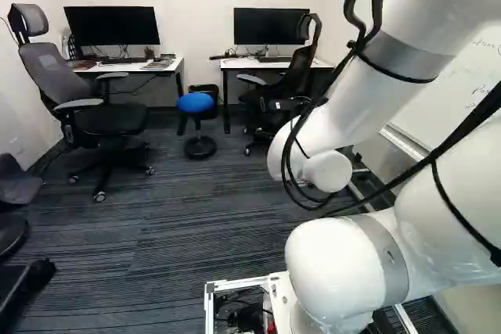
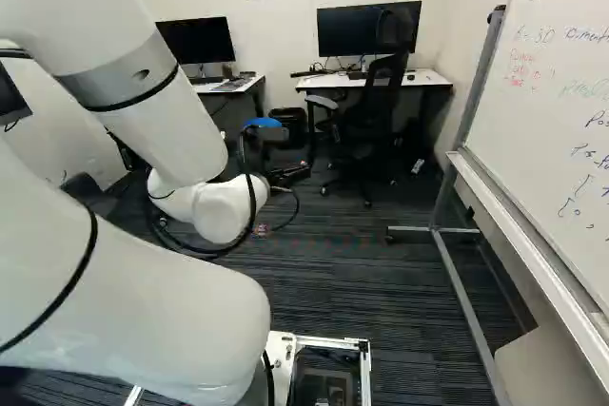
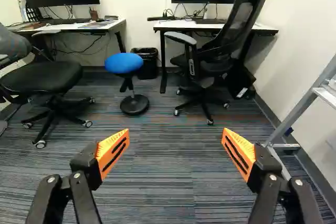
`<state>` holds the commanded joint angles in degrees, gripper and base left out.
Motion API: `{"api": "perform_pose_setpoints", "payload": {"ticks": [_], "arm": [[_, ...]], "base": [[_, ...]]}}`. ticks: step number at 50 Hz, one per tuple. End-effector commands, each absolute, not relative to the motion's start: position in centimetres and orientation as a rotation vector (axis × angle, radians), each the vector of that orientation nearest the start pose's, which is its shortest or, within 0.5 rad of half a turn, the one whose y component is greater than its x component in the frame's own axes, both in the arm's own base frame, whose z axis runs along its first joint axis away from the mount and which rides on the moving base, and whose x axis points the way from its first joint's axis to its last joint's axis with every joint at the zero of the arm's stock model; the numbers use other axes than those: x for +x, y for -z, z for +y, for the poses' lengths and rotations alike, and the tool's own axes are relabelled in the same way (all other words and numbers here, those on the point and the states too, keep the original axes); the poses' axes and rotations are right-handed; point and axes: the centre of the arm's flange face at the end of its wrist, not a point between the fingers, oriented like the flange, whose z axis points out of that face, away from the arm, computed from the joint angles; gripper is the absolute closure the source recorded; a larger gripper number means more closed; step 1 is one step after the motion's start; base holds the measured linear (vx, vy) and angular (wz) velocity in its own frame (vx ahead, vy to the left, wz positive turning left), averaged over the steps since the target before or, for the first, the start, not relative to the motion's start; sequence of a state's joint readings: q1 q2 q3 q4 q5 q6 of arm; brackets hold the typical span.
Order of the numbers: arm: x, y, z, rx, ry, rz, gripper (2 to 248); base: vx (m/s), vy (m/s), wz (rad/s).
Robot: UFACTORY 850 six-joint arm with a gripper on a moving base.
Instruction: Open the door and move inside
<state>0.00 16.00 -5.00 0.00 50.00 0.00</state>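
Orange pads (image 3: 107, 148) spread wide, your open hand (image 3: 176, 132) faces the blue stool (image 3: 124, 63) ahead; you can't place the door from here.

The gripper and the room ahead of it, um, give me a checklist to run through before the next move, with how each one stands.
1. Gripper open: ok, its fingers stand wide apart.
2. Nothing between the fingers: ok.
3. Door in sight: not ok, no view shows one.
4. Blue stool out of the route: cannot tell, it stands ahead by the desks and the route isn't shown.
5. Room beside the whiteboard stand: cannot tell, it is at the right of the right base view, but the gap is hard to judge.
6. Arm cables free to move: cannot tell, they hang in loops.
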Motion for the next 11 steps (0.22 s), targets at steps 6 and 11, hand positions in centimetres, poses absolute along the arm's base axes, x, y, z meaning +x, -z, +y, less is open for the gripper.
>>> {"api": "perform_pose_setpoints", "payload": {"ticks": [6, 11], "arm": [[27.03, -36.56, 0.00, -2.558, 1.824, 0.000, 3], [27.03, -36.56, 0.00, -2.558, 1.824, 0.000, 3]], "base": [[0.000, 0.000, 0.000], [0.000, 0.000, 0.000]]}}
